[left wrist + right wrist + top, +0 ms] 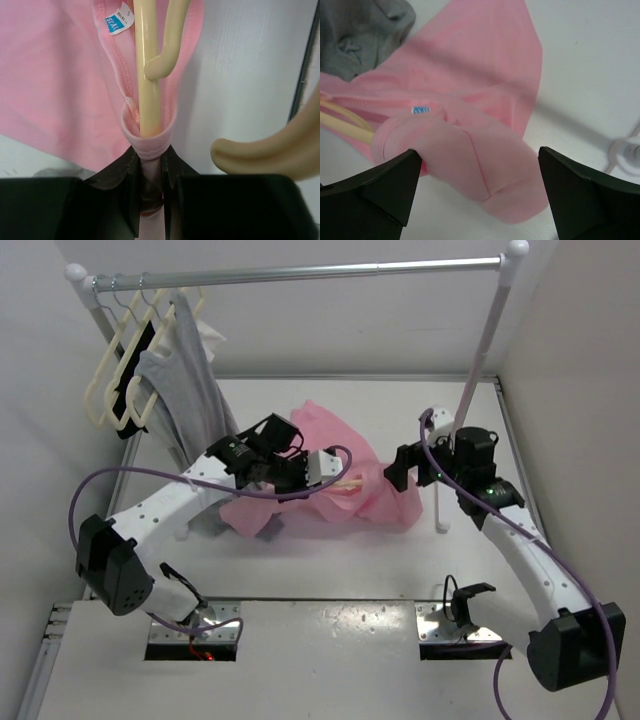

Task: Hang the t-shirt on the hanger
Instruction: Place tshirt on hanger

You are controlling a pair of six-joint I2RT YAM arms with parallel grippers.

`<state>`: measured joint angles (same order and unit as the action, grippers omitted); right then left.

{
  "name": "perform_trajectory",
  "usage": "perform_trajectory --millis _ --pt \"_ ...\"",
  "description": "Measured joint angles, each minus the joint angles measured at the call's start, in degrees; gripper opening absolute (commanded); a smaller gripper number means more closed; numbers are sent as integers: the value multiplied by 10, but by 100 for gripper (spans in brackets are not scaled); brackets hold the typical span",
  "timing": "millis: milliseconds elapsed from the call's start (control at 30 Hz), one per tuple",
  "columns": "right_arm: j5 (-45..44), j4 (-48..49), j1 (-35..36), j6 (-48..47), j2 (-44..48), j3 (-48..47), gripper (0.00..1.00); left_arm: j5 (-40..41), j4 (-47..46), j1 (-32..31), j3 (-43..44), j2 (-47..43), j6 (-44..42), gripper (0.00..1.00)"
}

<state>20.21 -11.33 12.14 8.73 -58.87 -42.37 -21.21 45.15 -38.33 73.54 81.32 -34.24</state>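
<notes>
Pink t-shirt [372, 492] crumpled mid-table on white tabletop [330, 625], soft matte knit, folds bunched between the 2 arms. Peach-beige plastic hanger [350, 482] lying within it, smooth & glossy, thin round arms; in L wrist view its straight rod [148, 75] running down into a ribbed pink hem, curved hook end alongside. Small blue neck label [119, 18] w/ white print just left of the rod, beside stitched collar seam. L gripper [150, 157] clamped tight: black angular fingers [120, 175] pinching the pink hem fold where the rod enters it; whether the rod itself sits between the pads can't be told. R gripper [479, 155] released, black wedge-shaped fingers [385, 187] spread wide either side of a rounded bulge of pink cloth, left finger brushing it, no pinch. Hanger's 2 thin arms poking out at left edge of R wrist view. Gray garment [188, 370] draped from chrome rail [300, 273] at back left, limp & wrinkled, next to bunched cream hangers [112, 390]. White rack post [482, 365] slanting down just right of the R gripper. Purple cables looping along both arms.
</notes>
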Motion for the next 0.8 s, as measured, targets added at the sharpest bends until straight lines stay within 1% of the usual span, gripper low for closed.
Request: perform_trajectory --millis 133,267,433,567,733,800 --pt "13 -21 2 -27 0 -81 97 -24 13 0 0 8 -9 0" --pt "71 -59 14 -80 -5 -156 96 -33 31 0 17 20 -29 0" --pt "137 -132 36 -151 -36 -210 97 -34 35 1 55 39 -50 0" --pt "172 -186 54 -196 -77 -220 97 -42 37 2 79 53 -58 0" --pt "175 -216 72 -222 -112 -193 97 -54 42 2 85 57 -63 0" --pt "173 -214 79 -223 -118 -182 91 -58 45 2 85 59 -65 0"
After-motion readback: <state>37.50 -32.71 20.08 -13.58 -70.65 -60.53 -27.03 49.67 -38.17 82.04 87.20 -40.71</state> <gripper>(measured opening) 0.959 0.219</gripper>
